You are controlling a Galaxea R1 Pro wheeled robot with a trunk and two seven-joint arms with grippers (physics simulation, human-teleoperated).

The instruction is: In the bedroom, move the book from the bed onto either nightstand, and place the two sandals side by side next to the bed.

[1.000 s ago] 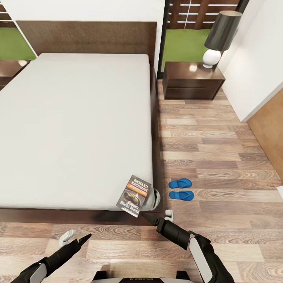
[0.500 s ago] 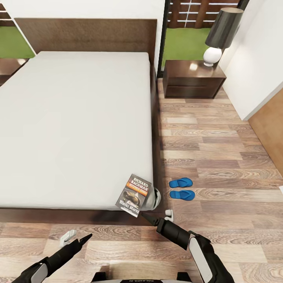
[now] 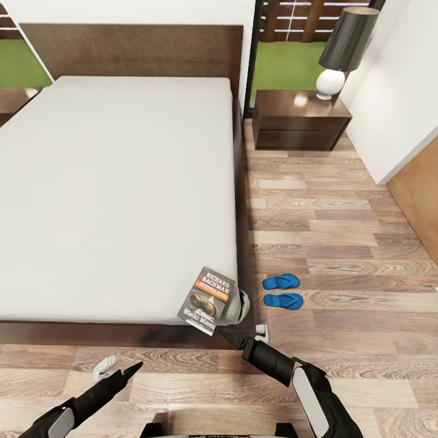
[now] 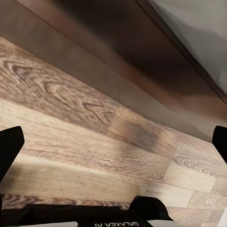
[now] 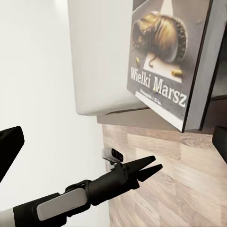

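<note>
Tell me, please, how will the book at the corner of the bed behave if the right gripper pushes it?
The book looks thick but light, so it probably slides easily on the smooth mattress. Its corner overhangs the edge, so a push could tip it onto the floor. Being a paperback, it may bend.

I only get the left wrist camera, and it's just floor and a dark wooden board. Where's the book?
Observer: The book lies on the foot corner of the bed, sticking out over the edge.
Operator: Is a hand near it?
Observer: Yes, the right gripper is open, close in front of that corner, holding nothing.
Operator: And the flip-flops?
Observer: Both blue sandals lie side by side on the floor, right next to the bed.
</note>
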